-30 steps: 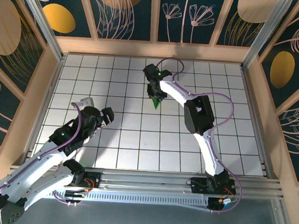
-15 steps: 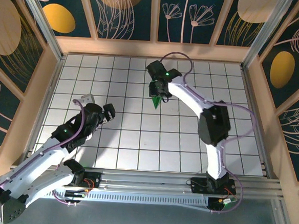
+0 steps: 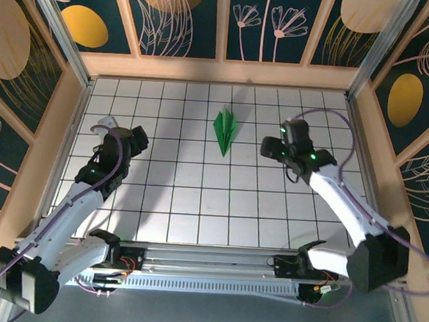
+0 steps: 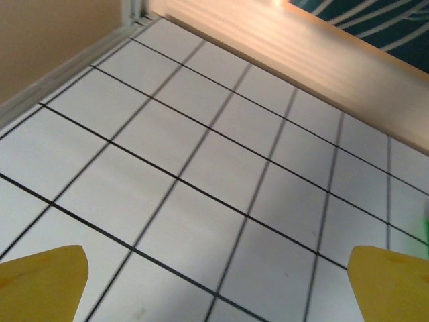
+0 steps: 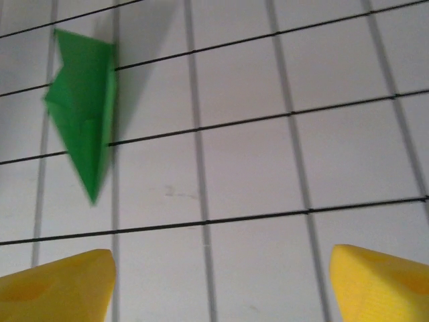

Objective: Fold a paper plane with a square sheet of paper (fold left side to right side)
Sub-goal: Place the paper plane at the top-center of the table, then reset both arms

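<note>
Both claws are wide and empty, left claw [image 3: 130, 138] over by the counter's [image 3: 197, 204] left side, right claw [image 3: 269, 146] near the paper plane [image 3: 225, 131] lying toward the far edge, so we'd back off high and not brush it.

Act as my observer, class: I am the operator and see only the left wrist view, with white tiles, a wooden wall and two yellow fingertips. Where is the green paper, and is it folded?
Observer: The paper plane lies folded into a pointed dart on the tiled floor, in the far half, its tip pointing toward the arms' bases.
Operator: Is the other arm holding it?
Observer: No. The right gripper is open, off to the plane's right and apart from it.
Operator: Where is my arm relative to it?
Observer: The left gripper is off to the plane's left, with bare tiles between them.
</note>
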Motion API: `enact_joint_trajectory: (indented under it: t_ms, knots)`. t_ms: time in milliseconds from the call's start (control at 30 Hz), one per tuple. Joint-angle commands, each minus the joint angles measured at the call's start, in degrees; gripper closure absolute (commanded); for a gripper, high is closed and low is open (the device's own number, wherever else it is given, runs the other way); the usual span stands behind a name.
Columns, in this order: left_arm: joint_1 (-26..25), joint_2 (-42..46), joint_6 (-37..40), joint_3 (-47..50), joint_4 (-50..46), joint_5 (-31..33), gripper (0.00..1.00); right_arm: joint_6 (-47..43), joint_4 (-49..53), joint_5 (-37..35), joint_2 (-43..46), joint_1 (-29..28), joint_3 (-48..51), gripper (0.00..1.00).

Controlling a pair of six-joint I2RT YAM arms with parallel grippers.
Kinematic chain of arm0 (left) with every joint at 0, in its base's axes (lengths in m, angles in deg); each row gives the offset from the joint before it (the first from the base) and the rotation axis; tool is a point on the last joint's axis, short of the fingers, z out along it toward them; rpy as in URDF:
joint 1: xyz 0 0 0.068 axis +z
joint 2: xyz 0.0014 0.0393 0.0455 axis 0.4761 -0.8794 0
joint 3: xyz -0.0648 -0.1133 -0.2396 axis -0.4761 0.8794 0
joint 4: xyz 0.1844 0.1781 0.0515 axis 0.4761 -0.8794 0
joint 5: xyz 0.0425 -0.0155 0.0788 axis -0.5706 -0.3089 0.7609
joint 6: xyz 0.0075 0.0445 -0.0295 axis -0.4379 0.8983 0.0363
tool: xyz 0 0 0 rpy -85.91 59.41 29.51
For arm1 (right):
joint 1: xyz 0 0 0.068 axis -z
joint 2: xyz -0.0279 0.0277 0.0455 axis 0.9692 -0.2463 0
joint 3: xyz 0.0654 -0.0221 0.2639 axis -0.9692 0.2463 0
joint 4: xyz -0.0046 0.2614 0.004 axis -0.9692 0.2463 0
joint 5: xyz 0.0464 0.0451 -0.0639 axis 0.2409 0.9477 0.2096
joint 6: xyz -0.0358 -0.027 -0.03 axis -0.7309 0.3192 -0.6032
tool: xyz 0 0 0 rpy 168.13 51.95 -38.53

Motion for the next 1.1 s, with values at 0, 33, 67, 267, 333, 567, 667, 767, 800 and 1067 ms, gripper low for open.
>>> enact_joint_trajectory:
  t_ms: [0, 33, 67, 267, 333, 567, 667, 767, 800, 1067]
  knots:
    - [4.5, -1.1, 2.5, 3.0, 6.7, -1.8, 0.01, -2.9, -10.6, 1.2, 8.1, 6.0, 6.7, 0.08]
    - [5.9, -1.1, 2.8, 4.2, 8.9, -1.8, 0.01, -3.7, -12.8, 1.3, 10.3, 8.4, 9.3, 0.04]
    - [6.7, -1.1, 3.3, 5.4, 11.0, -1.0, 0.01, -5.1, -15.2, 1.8, 12.4, 10.6, 11.8, 0.02]
    - [8.0, -2.8, 9.7, 9.1, 20.6, 6.4, 0.01, -9.6, -29.9, 4.8, 14.8, 22.1, 24.1, 0.01]
    - [8.1, -3.5, 12.4, 10.9, 25.3, 9.0, 0.01, -10.4, -35.1, 6.5, 12.5, 25.3, 27.2, 0.01]
    - [9.5, -6.0, 19.7, 19.9, 46.1, 11.3, 0.01, -14.1, -61.4, 10.4, 3.1, 29.3, 36.9, 0.01]
    - [9.7, -8.4, 23.0, 21.6, 51.1, 9.7, 0.01, -14.9, -70.1, 11.7, -1.9, 29.4, 38.2, 0.01]
    - [9.8, -11.0, 25.2, 22.0, 54.0, 7.5, 0.01, -14.7, -79.9, 13.9, -6.4, 29.5, 39.8, 0.01]
    - [9.8, -12.0, 25.8, 22.5, 56.0, 6.9, 0.01, -14.6, -83.4, 14.7, -8.0, 29.4, 40.3, 0.01]
    - [9.9, -19.4, 31.7, 28.2, 76.6, 0.5, 0.01, -15.9, -98.5, 18.1, -18.2, 28.9, 39.9, 0.01]
